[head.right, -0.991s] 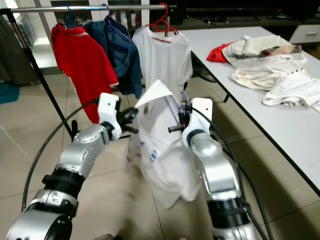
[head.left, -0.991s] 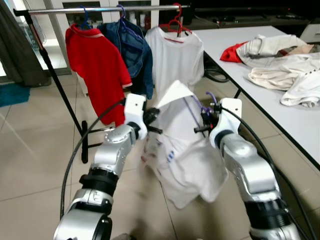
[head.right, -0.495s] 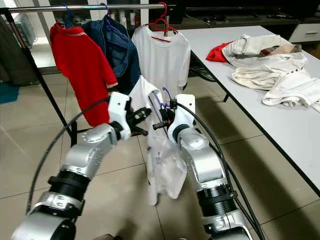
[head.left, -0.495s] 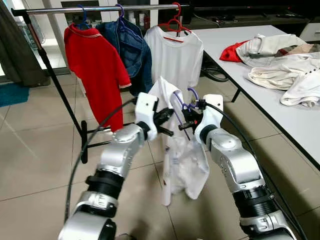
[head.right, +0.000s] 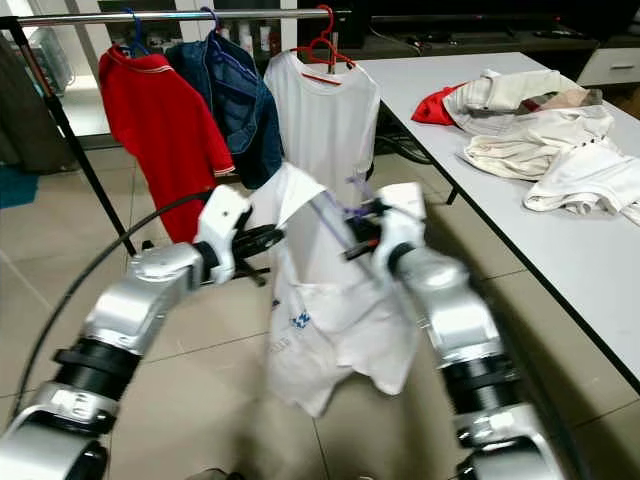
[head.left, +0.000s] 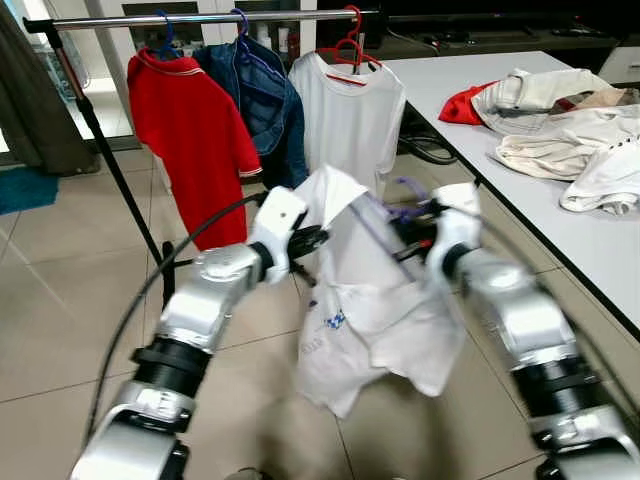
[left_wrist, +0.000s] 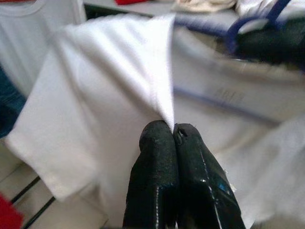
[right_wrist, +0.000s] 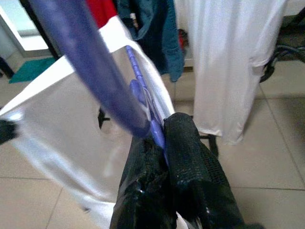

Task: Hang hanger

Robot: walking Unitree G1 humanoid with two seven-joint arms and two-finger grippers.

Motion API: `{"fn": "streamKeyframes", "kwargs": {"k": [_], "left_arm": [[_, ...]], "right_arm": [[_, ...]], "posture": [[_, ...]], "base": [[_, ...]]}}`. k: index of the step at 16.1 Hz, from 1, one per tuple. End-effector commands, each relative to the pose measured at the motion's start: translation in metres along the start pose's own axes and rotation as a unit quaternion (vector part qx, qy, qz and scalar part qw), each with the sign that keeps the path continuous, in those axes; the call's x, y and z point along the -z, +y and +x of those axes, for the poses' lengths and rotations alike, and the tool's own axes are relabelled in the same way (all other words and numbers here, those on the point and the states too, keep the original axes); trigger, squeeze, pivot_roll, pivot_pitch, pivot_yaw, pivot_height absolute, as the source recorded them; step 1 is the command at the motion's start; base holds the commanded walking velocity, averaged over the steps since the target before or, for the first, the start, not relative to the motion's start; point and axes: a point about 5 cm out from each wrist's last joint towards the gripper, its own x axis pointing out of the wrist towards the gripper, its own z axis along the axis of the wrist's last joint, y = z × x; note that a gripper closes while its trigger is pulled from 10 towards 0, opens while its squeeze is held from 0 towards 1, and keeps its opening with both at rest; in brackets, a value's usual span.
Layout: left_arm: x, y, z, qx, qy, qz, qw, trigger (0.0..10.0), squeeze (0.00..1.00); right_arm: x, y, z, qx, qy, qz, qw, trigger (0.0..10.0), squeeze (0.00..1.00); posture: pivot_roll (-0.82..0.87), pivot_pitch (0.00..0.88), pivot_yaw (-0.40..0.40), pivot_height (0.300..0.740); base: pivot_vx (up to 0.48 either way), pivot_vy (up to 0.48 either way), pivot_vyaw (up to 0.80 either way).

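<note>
spreading wide again, the soft white t-shirt [head.left: 365,300] has opened out between the two arms since half a second ago, when it hung bunched and narrow. at 12 o'clock the metal rail [head.left: 210,17] carries a red shirt [head.left: 190,130], a denim jacket [head.left: 265,100] and a white shirt [head.left: 350,115]. crumpled clothes [head.left: 560,120] lie on the white table [head.left: 600,250] at 2 o'clock. left gripper [left_wrist: 172,128] pinches the t-shirt's cloth, fingers together. right gripper [right_wrist: 159,138] is clamped on the thin purple hanger [right_wrist: 90,62].

Two silver arms with black joint rings, white wrist housings, a black cable [head.left: 140,310], and black fingers [left_wrist: 162,181].
</note>
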Motion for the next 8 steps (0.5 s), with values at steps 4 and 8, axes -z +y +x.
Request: {"fn": "streamKeyframes", "kwargs": {"k": [4,8], "left_arm": [[-0.003,-0.010,0.005,0.024,0.012,0.020,0.999,0.7,0.00],[-0.008,-0.011,0.008,0.025,-0.009,0.005,1.000,10.0,0.80]], "right_arm": [[-0.028,-0.014,-0.002,-0.011,-0.062,-0.004,0.998,10.0,0.00],[-0.031,-0.014,-0.002,-0.026,-0.069,-0.011,0.997,10.0,0.00]], "posture": [[-0.14,0.000,-0.008,0.740],[-0.14,0.000,-0.009,0.740]], "base": [[0.000,0.000,0.00],[0.000,0.000,0.00]]}}
